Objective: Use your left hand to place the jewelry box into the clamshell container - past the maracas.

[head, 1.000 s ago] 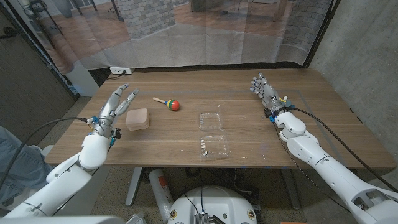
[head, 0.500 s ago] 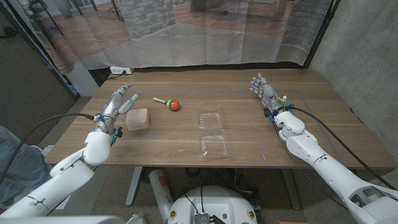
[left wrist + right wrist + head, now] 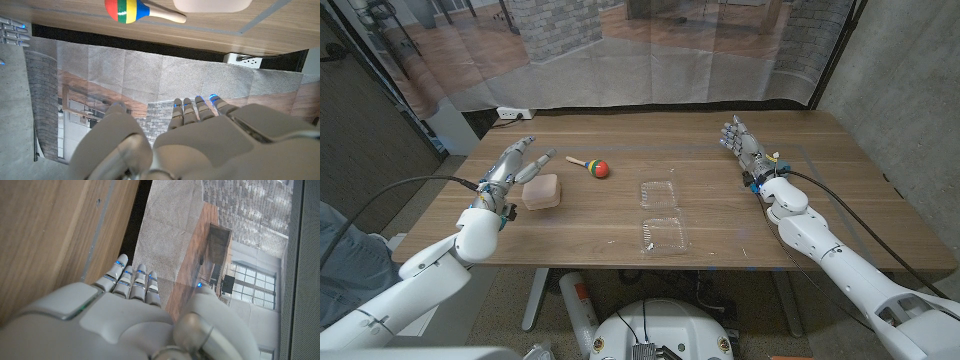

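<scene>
The jewelry box [image 3: 541,191], a pale pink rounded box, sits on the table at the left; its edge shows in the left wrist view [image 3: 212,5]. My left hand [image 3: 514,167] hovers just left of it, fingers spread, holding nothing; the same hand [image 3: 195,135] fills the wrist view's lower part. The maraca [image 3: 591,165] with a striped red, yellow and green head [image 3: 125,10] lies beyond and to the right of the box. The clear clamshell container [image 3: 661,215] lies open at the middle. My right hand [image 3: 745,148] stands at the far right with fingers extended, empty.
The wooden table [image 3: 720,240] has bare room between the box and the container. A printed backdrop [image 3: 650,50] hangs behind the far edge. A white power strip [image 3: 512,113] lies at the table's far left corner.
My left hand has moved forward and rightward, closer alongside the jewelry box, its fingers now reaching past the box's far corner. The right hand has stayed put.
</scene>
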Robot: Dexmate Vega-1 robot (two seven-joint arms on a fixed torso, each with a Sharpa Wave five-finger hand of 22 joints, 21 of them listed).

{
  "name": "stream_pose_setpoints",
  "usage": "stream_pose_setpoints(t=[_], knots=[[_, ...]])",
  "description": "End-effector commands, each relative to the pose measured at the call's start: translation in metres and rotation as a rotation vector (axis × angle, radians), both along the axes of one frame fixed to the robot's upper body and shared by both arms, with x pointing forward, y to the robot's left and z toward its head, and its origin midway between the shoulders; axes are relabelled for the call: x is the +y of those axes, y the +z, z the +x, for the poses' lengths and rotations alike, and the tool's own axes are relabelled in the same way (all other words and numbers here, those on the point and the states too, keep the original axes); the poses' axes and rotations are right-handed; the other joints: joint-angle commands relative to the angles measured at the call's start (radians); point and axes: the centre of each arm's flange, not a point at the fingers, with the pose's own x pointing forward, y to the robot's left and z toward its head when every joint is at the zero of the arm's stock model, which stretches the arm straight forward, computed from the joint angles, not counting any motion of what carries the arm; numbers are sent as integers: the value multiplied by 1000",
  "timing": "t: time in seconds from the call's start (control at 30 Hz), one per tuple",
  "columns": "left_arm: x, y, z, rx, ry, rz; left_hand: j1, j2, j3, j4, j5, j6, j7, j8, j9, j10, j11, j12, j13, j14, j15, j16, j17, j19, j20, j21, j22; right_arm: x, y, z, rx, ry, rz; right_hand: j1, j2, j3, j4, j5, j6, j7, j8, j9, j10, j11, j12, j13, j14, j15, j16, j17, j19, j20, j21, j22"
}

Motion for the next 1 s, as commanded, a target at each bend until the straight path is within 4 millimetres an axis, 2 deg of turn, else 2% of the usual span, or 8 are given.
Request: stream_pose_setpoints(t=[0.03, 0.3, 0.47, 0.63, 0.73, 0.87, 1.0], knots=[[-1, -2, -5, 33, 40, 57, 39, 3, 9, -21, 9, -24, 3, -9, 6, -8, 5, -4, 7, -4, 16, -1, 2, 1, 16, -7, 2, 2, 1, 2, -1, 3, 3, 3, 12, 0, -6, 1, 7, -5, 3, 5, 7, -1, -1, 4, 9, -1, -2, 3, 9, -1, -3, 2], [-1, -4, -8, 47, 81, 93, 98, 0, 20, -57, 14, -57, 1, -15, 8, -19, 15, -7, 9, -8, 36, -3, 4, 6, 48, -10, 3, 3, 1, 1, 0, 2, -3, 2, 12, 0, -7, 1, 7, -5, 3, 5, 7, -4, -1, 4, 12, -1, -1, 3, 9, 1, -6, 2], [-2, -8, -7, 62, 103, 127, 113, -4, 22, -68, 15, -62, 1, -14, 8, -21, 21, -6, 10, -9, 42, -3, 4, 11, 54, -9, 3, 3, 3, 0, -1, 4, -9, 2, 12, -1, -7, 1, 7, -6, 3, 5, 9, -2, 0, 4, 12, -3, -2, 3, 10, 2, -8, 2], [-4, -11, -7, 67, 134, 152, 131, -12, 21, -81, 16, -65, 0, -12, 9, -24, 29, -6, 12, -8, 48, -2, 5, 17, 75, -8, 3, 3, 3, -2, -2, 3, -10, 2, 12, -1, -8, 1, 7, -6, 3, 5, 9, -3, -1, 4, 12, -3, -2, 3, 10, 3, -10, 3], [-5, -11, -8, 69, 155, 168, 141, -18, 20, -88, 15, -69, 0, -12, 10, -26, 30, -6, 13, -10, 56, -2, 5, 23, 94, -7, 3, 3, 3, -3, -4, 2, -14, 2, 12, -2, -8, 1, 7, -6, 3, 5, 10, -5, 0, 4, 12, -2, -2, 3, 10, 4, -12, 3], [-6, -11, -8, 78, 162, 181, 157, -35, 13, -102, 15, -81, -6, -12, 12, -40, 43, -7, 16, -19, 66, -4, 7, 31, 148, -7, 4, 3, 3, -4, -4, 3, -13, 2, 12, -2, -9, 1, 7, -7, 3, 5, 10, -5, 0, 4, 14, -3, -2, 3, 10, 6, -13, 3], [-6, -12, -8, 95, 178, 204, 165, -49, 5, -110, 15, -99, -17, -15, 13, -55, 50, -9, 17, -24, 79, -4, 8, 37, 184, -7, 5, 4, 2, -6, -3, 4, -15, 1, 12, -3, -9, 1, 7, -9, 3, 6, 10, -5, -1, 4, 15, -4, -2, 3, 10, 8, -15, 3]])
